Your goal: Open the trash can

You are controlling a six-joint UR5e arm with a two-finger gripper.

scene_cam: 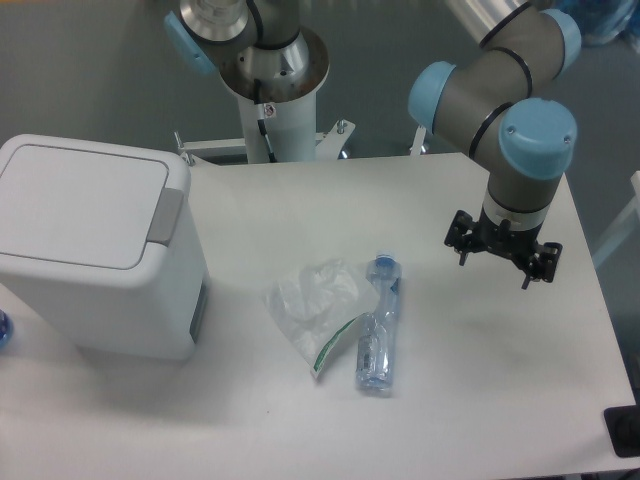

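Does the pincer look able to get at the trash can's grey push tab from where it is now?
Probably yes. The pincer hangs above the table's right side, the trash can stands at the left with lid shut and its grey tab uncovered. Only a flat plastic bag and crushed bottle lie between, low enough to pass over.

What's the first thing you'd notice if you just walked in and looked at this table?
Probably the big white trash can at the table's left edge, lid shut, with a grey push tab on its right side. Then the robot's gripper hanging open over the table's right side, and the crushed plastic bottle beside a crumpled clear bag in the middle.
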